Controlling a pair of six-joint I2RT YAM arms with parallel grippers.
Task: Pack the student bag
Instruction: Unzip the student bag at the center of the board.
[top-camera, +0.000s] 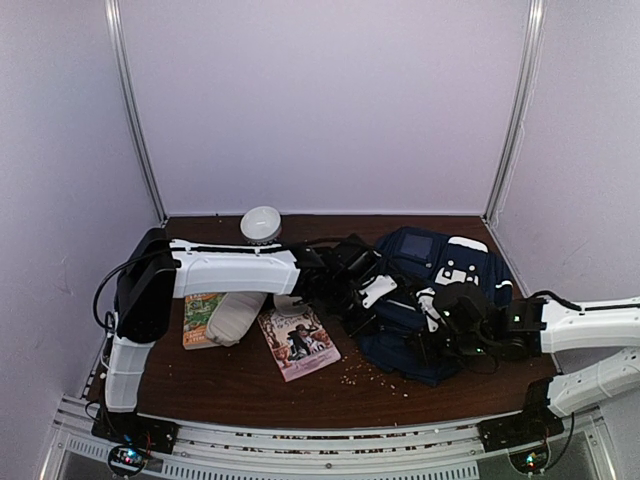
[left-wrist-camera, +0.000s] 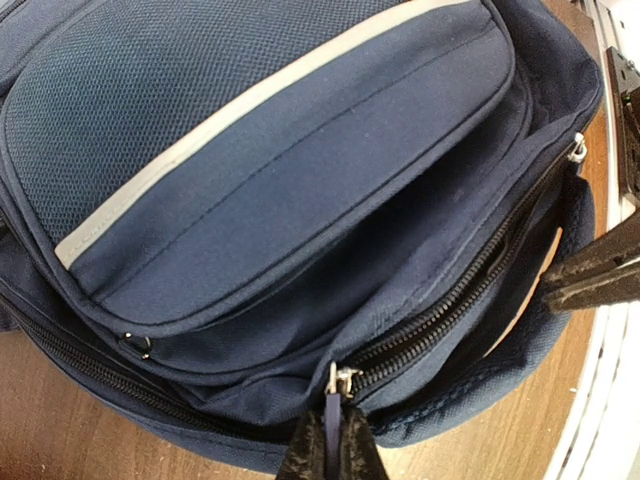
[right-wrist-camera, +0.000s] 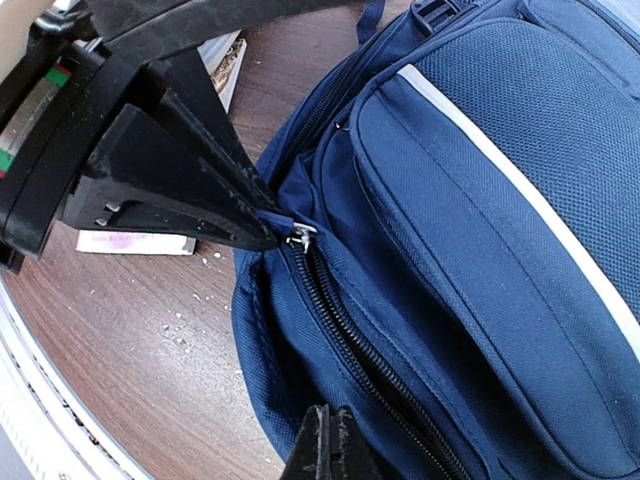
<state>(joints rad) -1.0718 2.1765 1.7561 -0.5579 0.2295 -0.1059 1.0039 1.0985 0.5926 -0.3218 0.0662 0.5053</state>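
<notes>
The student bag (top-camera: 445, 285), navy blue with a grey-white stripe, lies on the right half of the table. My left gripper (left-wrist-camera: 333, 440) is shut on the blue zipper pull (left-wrist-camera: 333, 415) just below the metal slider (left-wrist-camera: 341, 380). The zipper (right-wrist-camera: 350, 330) gapes slightly along the stretch running from the slider toward my right gripper. In the right wrist view the left gripper's black fingers (right-wrist-camera: 190, 190) reach in from the upper left to the slider (right-wrist-camera: 300, 236). My right gripper (right-wrist-camera: 331, 440) is shut, its tips empty above the bag's fabric beside the zipper, near the lower edge (top-camera: 435, 345).
A white bowl (top-camera: 261, 223) stands at the back. A white rolled pouch (top-camera: 237, 317), a green book (top-camera: 200, 318) and a picture book (top-camera: 298, 342) lie left of the bag. Crumbs (top-camera: 375, 375) dot the wood in front. White walls close in on three sides.
</notes>
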